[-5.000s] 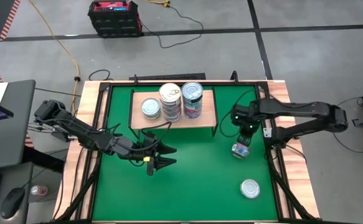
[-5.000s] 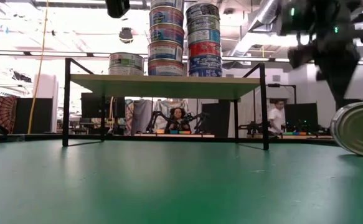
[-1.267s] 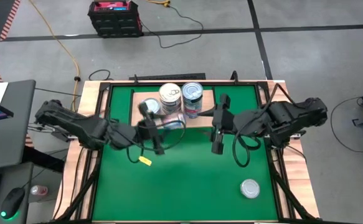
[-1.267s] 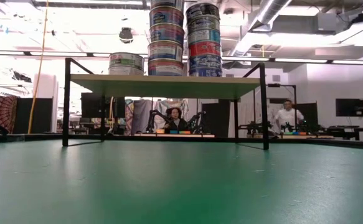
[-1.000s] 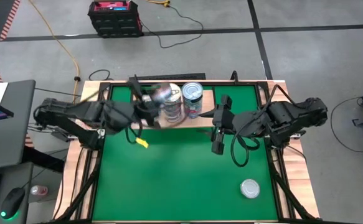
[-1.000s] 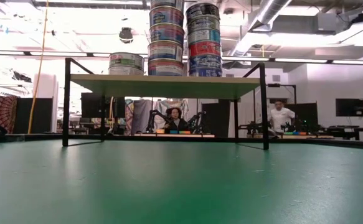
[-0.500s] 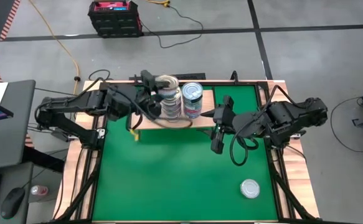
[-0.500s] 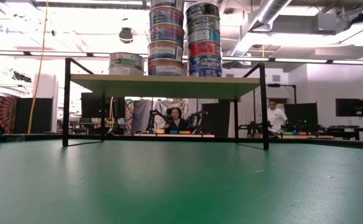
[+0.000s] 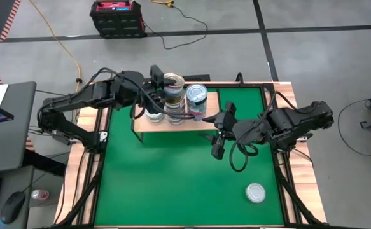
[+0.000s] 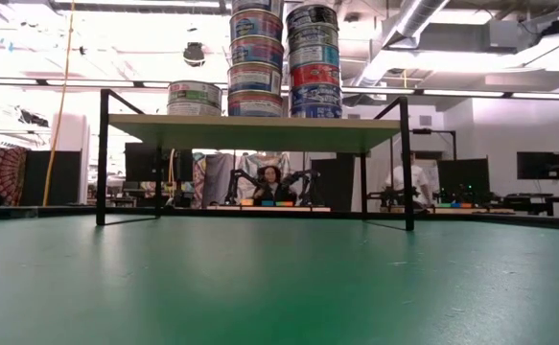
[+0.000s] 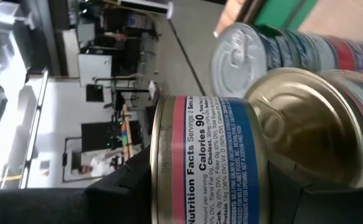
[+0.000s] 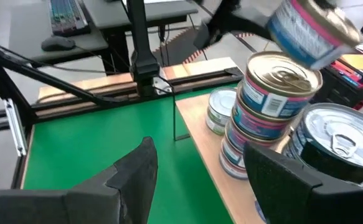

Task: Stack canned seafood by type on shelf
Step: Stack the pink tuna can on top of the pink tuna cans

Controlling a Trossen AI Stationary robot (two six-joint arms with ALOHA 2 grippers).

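Left gripper [image 9: 161, 86] clamps a can [image 11: 209, 163]; right gripper [image 9: 216, 137] spread.

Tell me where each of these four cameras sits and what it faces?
High view: overhead, looking straight down at the table, both arms, the shelf.
Low view: at table height, looking level under the shelf into the room; no arm shows.
Left wrist view: on the left arm, facing the can in the left tool.
Right wrist view: on the right arm, past the right tool, facing the stacks.
Shared: both wrist views show the gold-lidded stack.

Two can stacks [image 9: 185, 102] on shelf [image 9: 175, 124], single can [image 9: 256, 192] front-right
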